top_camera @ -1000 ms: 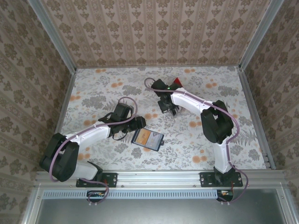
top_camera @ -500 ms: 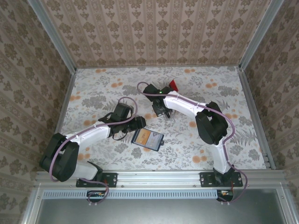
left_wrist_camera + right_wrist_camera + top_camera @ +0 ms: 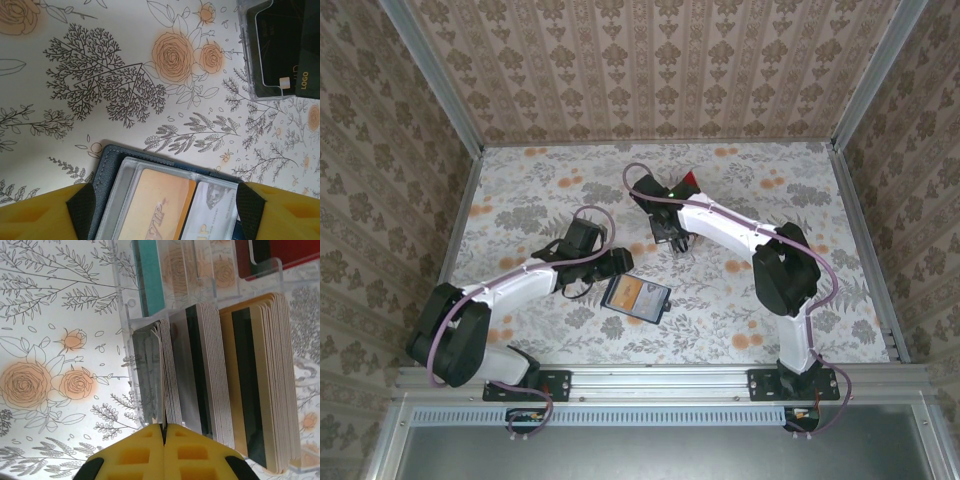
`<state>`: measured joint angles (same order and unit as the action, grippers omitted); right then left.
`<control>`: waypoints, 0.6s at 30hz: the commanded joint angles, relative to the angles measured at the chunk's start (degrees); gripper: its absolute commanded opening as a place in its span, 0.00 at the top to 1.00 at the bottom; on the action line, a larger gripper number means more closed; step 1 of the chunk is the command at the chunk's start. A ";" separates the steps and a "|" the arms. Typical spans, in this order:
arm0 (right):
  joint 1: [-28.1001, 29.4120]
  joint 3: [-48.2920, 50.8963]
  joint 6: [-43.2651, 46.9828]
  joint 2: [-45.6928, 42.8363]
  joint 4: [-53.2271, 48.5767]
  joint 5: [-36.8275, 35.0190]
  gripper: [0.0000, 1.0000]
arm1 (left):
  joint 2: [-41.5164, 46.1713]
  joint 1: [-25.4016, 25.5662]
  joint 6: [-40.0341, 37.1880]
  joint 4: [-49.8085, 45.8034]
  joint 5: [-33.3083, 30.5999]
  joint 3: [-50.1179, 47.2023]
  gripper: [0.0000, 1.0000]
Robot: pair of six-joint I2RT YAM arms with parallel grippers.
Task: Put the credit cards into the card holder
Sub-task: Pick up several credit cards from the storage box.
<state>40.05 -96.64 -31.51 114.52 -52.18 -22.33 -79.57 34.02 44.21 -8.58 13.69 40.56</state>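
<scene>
You had the task partly done. The card holder (image 3: 635, 298) lay open on the table (image 3: 520, 190), at lower centre of the top view. Your left wrist view showed 2 cards in its clear pockets, a tan-orange card (image 3: 152, 207) with a white-grey card (image 3: 212, 210) beside it.

Your left gripper (image 3: 166, 202) had its fingers spread wide, 1 at each side of the holder. I cannot tell whether they clamped it or only flanked it.

Most of the credit cards were left in the clear rack (image 3: 125, 315): a grey stack (image 3: 147, 370), a white stack (image 3: 210, 370), a tan stack (image 3: 262, 385), and a teal card (image 3: 150, 275) and a red card (image 3: 295, 250) at the top of the right wrist frame.

Your right gripper (image 3: 164, 432) had its fingers pressed together just below the grey stack, with the seam in line with 1 card's thin edge. I cannot tell whether that card was pinched. By my judgement, the bulk of the job remained.
</scene>
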 commanded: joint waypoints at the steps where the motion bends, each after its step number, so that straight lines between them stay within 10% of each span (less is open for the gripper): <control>1: 1.15 -1.47 -6.45 0.39 -3.61 -2.04 1.00 | 0.06 -0.09 0.58 -1.18 0.46 1.23 0.23; 18: 3.18 -4.78 -22.69 -4.24 -8.06 3.41 1.00 | 2.00 -0.26 1.50 -2.72 0.52 1.72 0.22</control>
<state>42.72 -102.94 -50.50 114.13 -58.83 -21.37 -79.40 34.02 44.53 -9.98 13.69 40.80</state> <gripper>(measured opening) 0.049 0.775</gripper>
